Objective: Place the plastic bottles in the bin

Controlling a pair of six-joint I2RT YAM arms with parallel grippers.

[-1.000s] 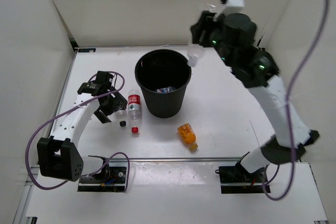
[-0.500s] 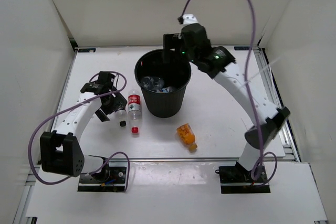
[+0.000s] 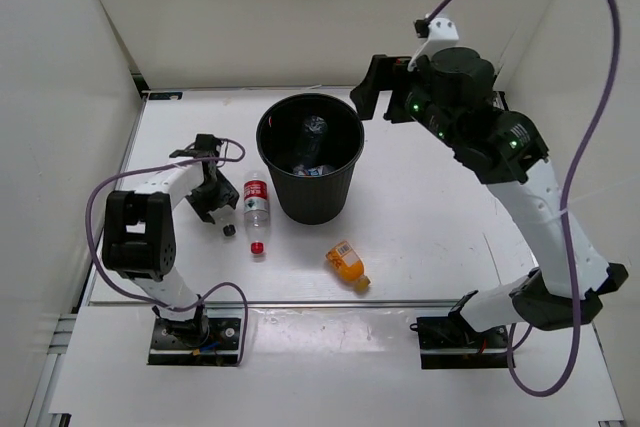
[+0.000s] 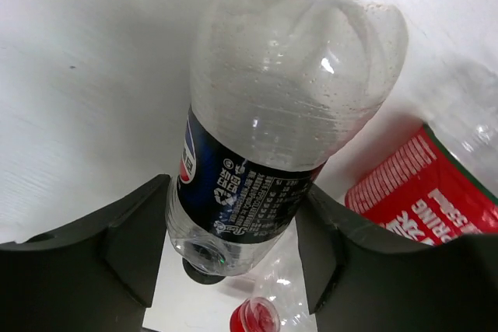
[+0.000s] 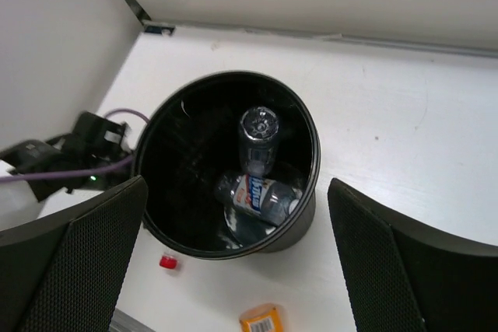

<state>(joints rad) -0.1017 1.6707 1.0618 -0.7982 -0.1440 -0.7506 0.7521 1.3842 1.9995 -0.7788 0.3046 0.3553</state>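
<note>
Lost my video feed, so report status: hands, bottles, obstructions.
Left hand shut on dark-label bottle, on table. Right hand open above bin, two bottles inside. Red-label bottle, orange bottle loose on table; nothing blocking bin.

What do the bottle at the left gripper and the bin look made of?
The dark-label bottle looks like thin, clear, glossy plastic: see-through, with bright highlights on its moulded base. The bin seems to be smooth black plastic, semi-gloss, judging by soft reflections on its inner wall.
</note>
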